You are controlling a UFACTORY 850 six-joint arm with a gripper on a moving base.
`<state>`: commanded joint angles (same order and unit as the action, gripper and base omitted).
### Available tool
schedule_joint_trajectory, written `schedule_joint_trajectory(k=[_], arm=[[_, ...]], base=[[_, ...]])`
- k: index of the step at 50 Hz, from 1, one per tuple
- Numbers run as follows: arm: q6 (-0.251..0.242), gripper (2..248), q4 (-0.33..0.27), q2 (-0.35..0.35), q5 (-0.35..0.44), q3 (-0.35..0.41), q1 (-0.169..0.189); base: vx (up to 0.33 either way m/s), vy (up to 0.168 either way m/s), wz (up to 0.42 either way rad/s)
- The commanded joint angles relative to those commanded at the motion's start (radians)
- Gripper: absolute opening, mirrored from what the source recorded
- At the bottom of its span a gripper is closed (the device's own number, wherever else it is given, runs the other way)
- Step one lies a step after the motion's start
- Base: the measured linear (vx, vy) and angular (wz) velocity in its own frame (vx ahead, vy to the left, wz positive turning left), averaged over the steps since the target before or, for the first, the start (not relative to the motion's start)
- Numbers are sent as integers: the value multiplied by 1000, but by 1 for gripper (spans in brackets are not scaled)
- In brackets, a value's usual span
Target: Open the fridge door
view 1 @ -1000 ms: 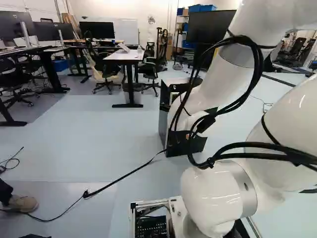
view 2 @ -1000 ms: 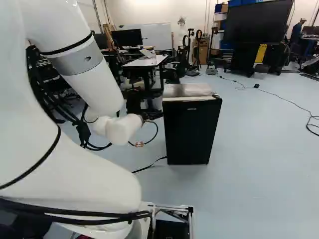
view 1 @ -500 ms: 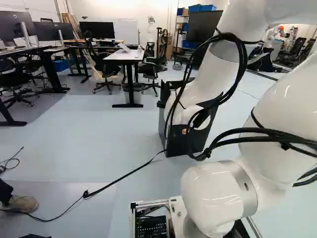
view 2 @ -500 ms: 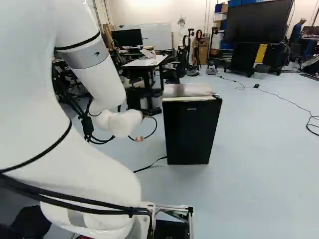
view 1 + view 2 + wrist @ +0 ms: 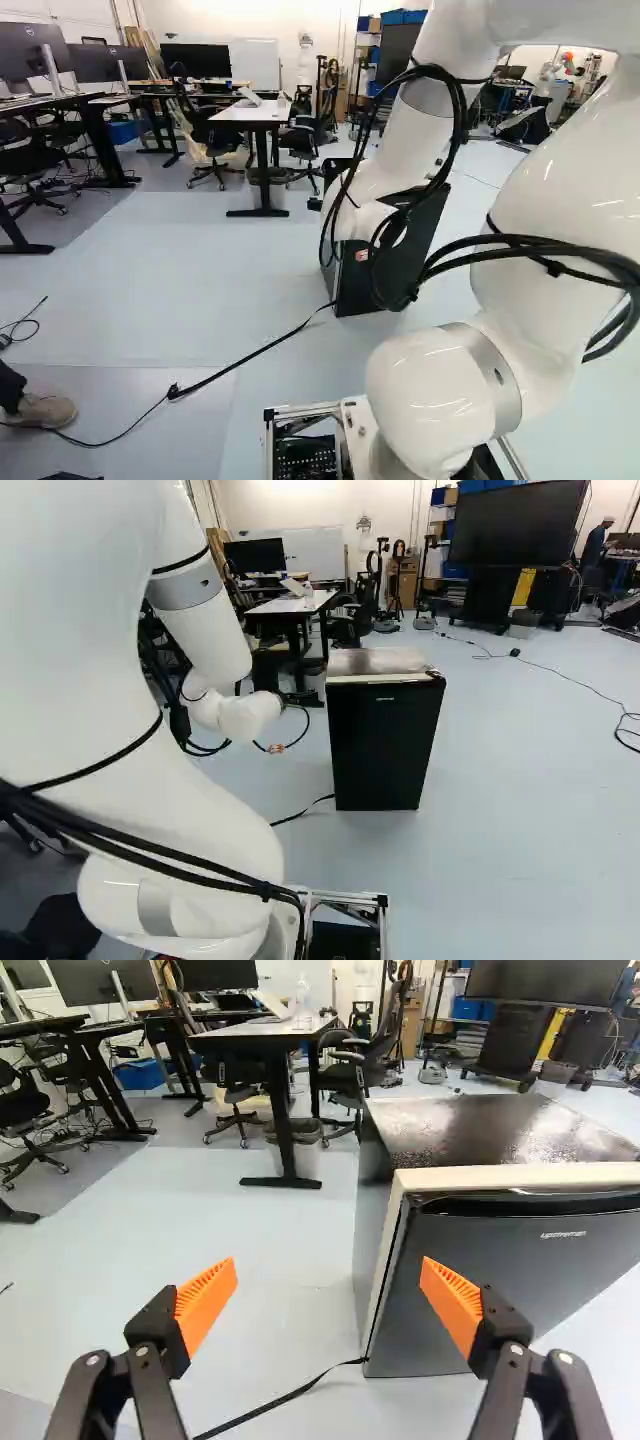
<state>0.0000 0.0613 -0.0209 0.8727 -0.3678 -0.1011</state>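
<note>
Only the arm [image 5: 430,110] has moved; its gripper [image 5: 328,1285], spread wide, holds nothing. The fridge [image 5: 480,1130] stands ahead of it, off to one side, door [image 5: 530,1280] closed. Approach seems in hand; next, it should line up with the door's edge.

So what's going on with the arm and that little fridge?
The white arm is reaching out toward the small black fridge, presumably to open it. Its gripper is open and holds nothing; in the wrist view one finger overlaps the door near its side edge, the other has floor behind it. The door looks shut. Can't tell if the finger touches it.
</note>
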Motion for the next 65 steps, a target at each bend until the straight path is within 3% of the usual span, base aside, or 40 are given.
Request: schedule_joint_trajectory(k=[28, 65], arm=[[0, 247, 98, -162, 0, -112, -60], [0, 247, 287, -341, 0, -221, -97]], base=[[0, 0, 0], [0, 0, 0]])
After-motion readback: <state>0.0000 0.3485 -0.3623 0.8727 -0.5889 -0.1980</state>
